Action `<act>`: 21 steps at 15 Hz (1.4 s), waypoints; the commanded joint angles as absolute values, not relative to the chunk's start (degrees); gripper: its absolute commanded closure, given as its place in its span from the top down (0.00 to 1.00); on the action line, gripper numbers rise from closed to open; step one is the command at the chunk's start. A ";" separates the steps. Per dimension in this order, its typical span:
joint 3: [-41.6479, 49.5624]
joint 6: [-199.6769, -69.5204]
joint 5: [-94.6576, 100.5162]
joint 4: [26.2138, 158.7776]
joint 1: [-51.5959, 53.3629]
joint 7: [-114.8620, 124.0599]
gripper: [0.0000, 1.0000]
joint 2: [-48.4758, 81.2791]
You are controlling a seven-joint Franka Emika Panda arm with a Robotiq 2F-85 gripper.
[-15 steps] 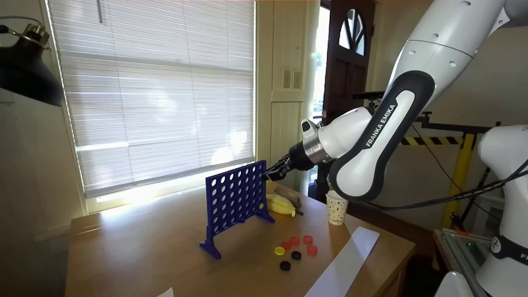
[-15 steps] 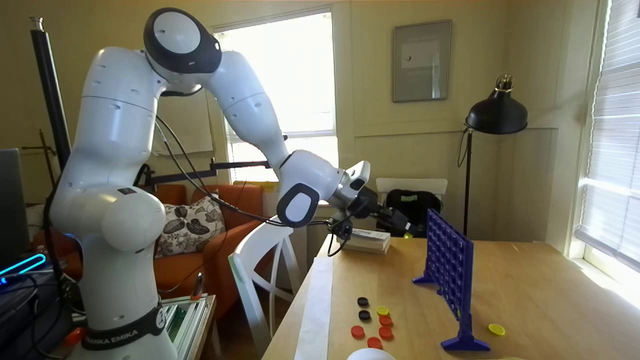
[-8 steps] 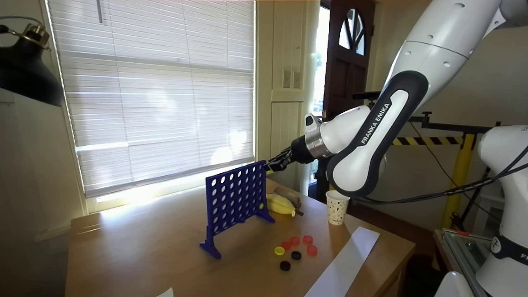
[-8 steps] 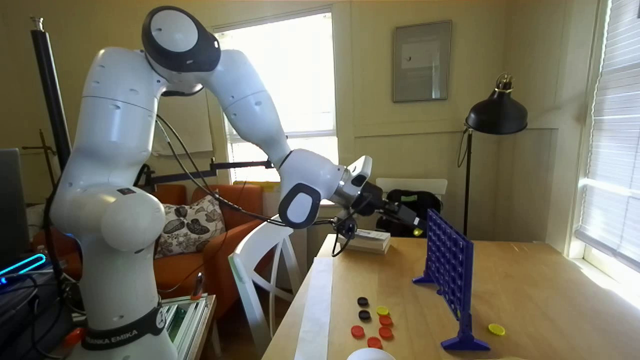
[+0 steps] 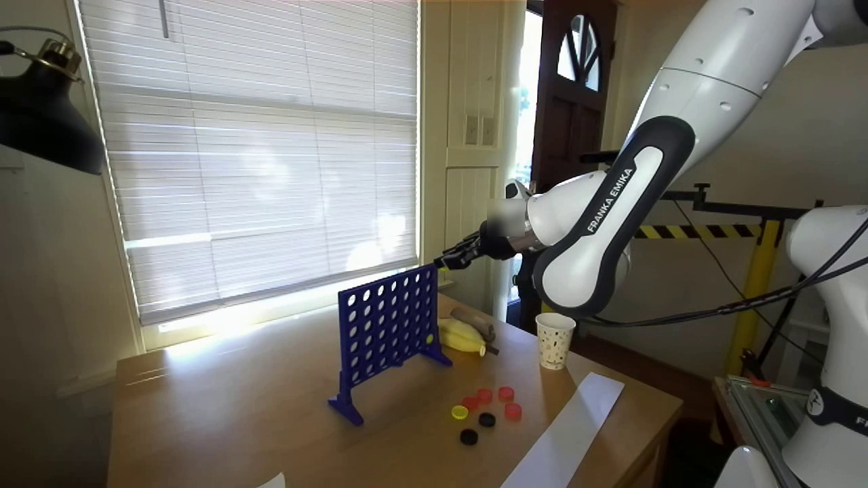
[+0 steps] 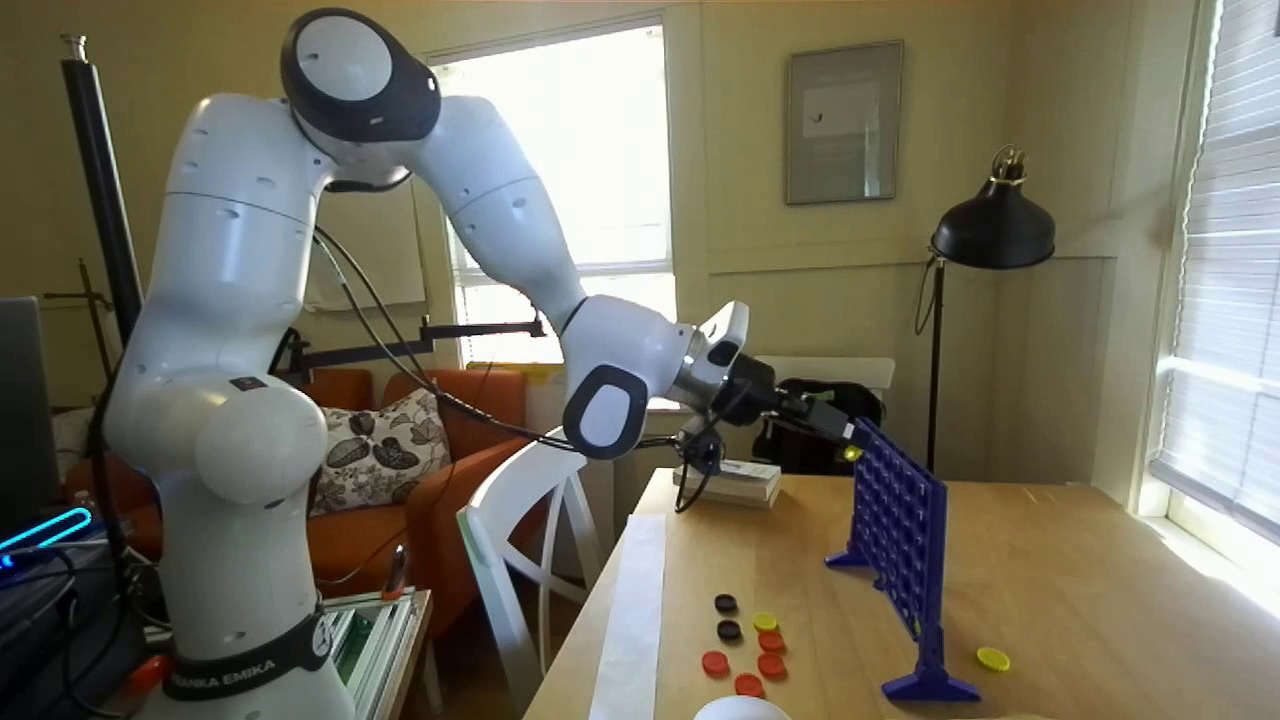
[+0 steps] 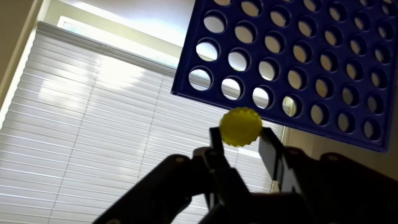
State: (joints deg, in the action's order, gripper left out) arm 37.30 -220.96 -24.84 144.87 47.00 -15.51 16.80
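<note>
Gripped disc (image 7: 240,127) looks scalloped only in wrist view.

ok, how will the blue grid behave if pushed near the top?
Probably tips: the blue grid is a tall, thin panel on two feet. Likely light, given its rows of holes. Probably stiff: its edges look straight.

Sunlit wndw blinds (image 5: 264,169), blk lamp (image 6: 993,230), orng armchair (image 6: 435,505), pic (image 6: 845,125) on wall (image 6: 750,130).
</note>
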 commanded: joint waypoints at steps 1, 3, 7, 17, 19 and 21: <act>27.12 -224.40 -20.60 143.68 35.09 -14.95 0.10 15.35; 20.15 -226.63 -16.87 143.10 27.02 -13.89 0.10 15.46; 10.42 -228.78 -10.92 142.16 14.87 -11.06 0.10 16.68; 6.87 -228.03 -13.20 142.42 11.49 -13.54 0.10 16.47; 6.63 -228.57 -14.33 141.64 11.06 -14.37 0.10 17.22; 6.30 -229.02 -14.20 141.23 10.37 -14.66 0.10 17.69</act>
